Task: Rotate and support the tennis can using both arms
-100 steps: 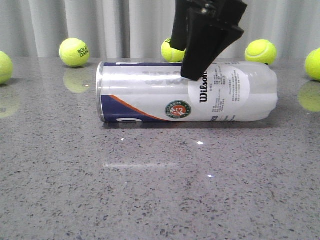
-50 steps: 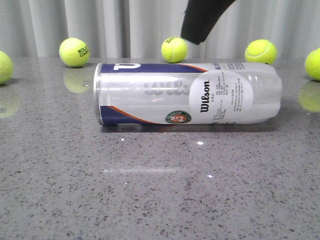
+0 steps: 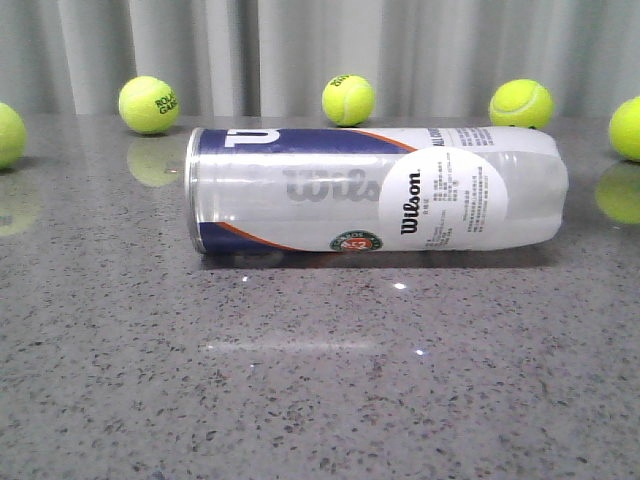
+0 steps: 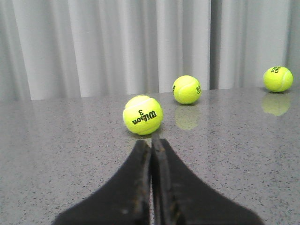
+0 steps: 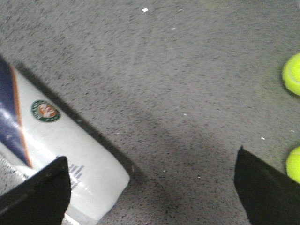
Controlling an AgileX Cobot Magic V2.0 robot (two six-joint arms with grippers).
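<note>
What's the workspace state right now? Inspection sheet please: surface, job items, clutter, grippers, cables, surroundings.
Surface: grey speckled table, glossy with reflections.
Job's things: tennis can lying on its side, silver rim toward the left, nothing touching it in the front view.
Clutter: tennis balls spread along the back of the table; more at both side edges.
Grippers: left gripper shut, empty, facing a Wilson 3 ball; right gripper open, above the table with the can's end near one finger, not gripping.
Cables: nothing seen.
Surroundings: pale pleated curtain behind the table.
</note>
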